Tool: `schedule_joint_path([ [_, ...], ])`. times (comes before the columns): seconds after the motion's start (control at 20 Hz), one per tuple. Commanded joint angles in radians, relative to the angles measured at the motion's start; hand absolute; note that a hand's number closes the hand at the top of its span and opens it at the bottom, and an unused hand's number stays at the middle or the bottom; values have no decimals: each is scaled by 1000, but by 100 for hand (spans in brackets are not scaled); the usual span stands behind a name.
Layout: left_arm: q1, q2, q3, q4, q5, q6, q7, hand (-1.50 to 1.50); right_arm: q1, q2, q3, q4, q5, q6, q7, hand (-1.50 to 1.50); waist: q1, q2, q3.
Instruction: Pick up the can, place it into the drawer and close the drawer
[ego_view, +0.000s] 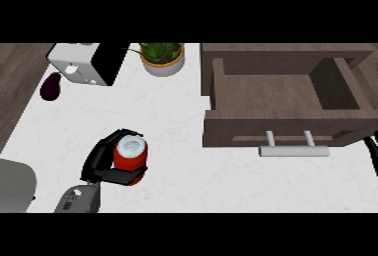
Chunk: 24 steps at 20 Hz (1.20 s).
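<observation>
The left hand (103, 162) came in from the lower left on its grey forearm, angled up and to the right, its black fingers and thumb curled round the red can (131, 156). The can stood over the white counter (192, 170), left of the open drawer (284, 92); whether it rested on the surface or was lifted could not be told. The drawer's handle (293, 151) faced the viewer. At the right edge a thin dark sliver showed, possibly the right hand.
</observation>
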Motion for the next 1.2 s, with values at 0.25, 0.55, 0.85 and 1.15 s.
schedule_joint_path([
  [0.25,-11,-40,75,-71,66,115,72,150,43,20,38,-53,-5,-17,-1,-150,0,0,0],
  [0.55,-60,-33,169,-47,108,240,51,150,-5,-19,-50,-6,-55,1,7,-150,0,1,0],
  [0.85,-47,17,116,-269,152,180,240,150,49,-18,-57,-52,-59,8,-4,-150,2,-1,0],
  [1.15,-135,-63,9,-323,65,286,282,150,-13,-55,-104,-35,-128,17,39,-150,0,0,0],
])
